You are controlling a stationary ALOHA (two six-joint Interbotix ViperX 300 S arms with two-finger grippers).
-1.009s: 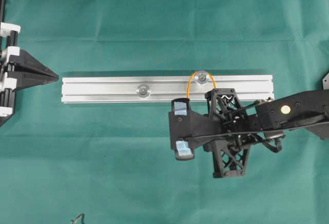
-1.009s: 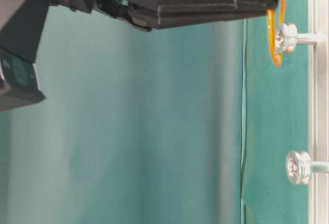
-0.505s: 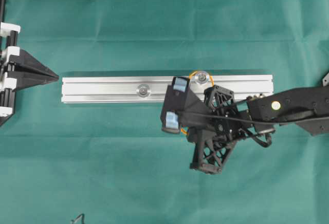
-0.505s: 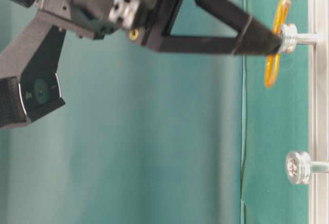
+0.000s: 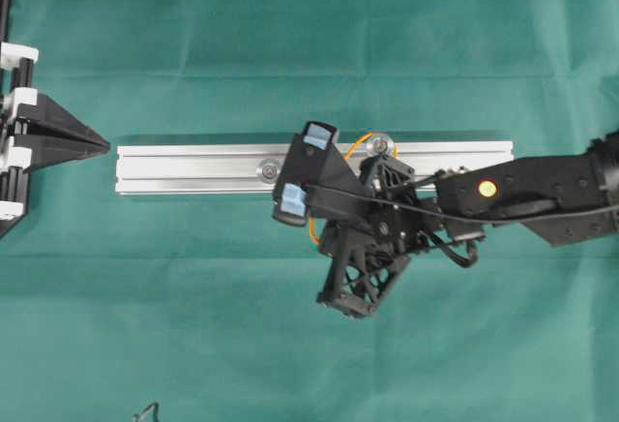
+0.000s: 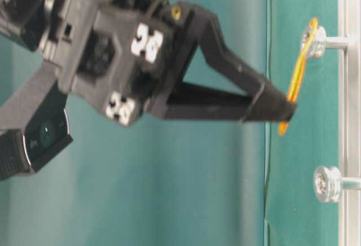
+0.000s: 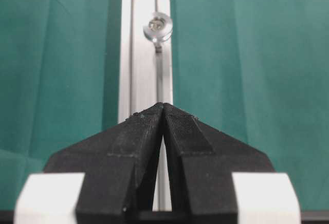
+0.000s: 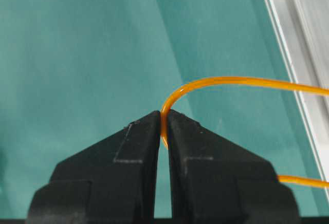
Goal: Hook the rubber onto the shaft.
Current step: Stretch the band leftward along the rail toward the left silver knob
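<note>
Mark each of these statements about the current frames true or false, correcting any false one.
1. The right end effector is shut on the rubber. True.
2. The rubber is looped around both shafts on the rail. False: it runs only from the right shaft to the end effector; the left shaft is bare.
3. The left end effector is holding the rubber. False: it is shut on nothing, at the rail's left end.
4. The rubber is pulled into a long, narrow loop. True.
5. The rail lies on a green cloth. True.
</note>
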